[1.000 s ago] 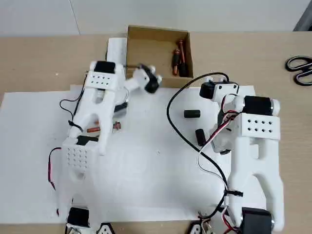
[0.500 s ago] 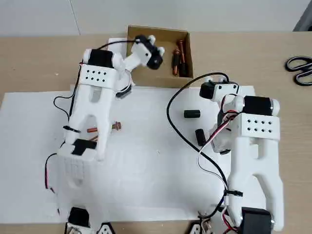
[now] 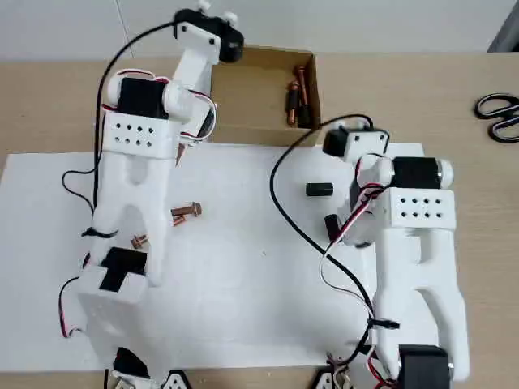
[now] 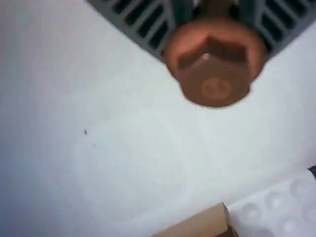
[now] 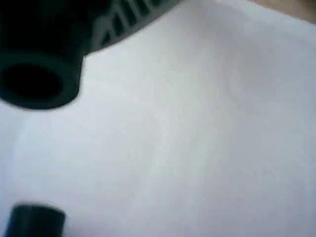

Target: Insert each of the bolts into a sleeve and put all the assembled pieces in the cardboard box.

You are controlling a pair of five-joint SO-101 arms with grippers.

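Note:
My left gripper (image 4: 213,11) is shut on a copper bolt (image 4: 215,74), whose hex head faces the camera above the white sheet. In the high view the left arm is raised, its wrist (image 3: 203,36) by the left wall of the cardboard box (image 3: 253,55). My right gripper (image 3: 334,228) is shut on a black sleeve (image 5: 39,74), low over the sheet's right part. A second black sleeve (image 3: 319,190) lies loose nearby and appears as the loose sleeve (image 5: 37,219) in the right wrist view. Two loose bolts lie beside the left arm. Assembled pieces (image 3: 298,93) lie in the box.
A white sheet (image 3: 243,275) covers the table's middle. Black scissors (image 3: 499,113) lie at the far right on the bare wood. A black cable (image 3: 280,194) loops from the right arm over the sheet.
The left arm has risen and swung back to the box's left side. The right arm has shifted slightly left with its sleeve.

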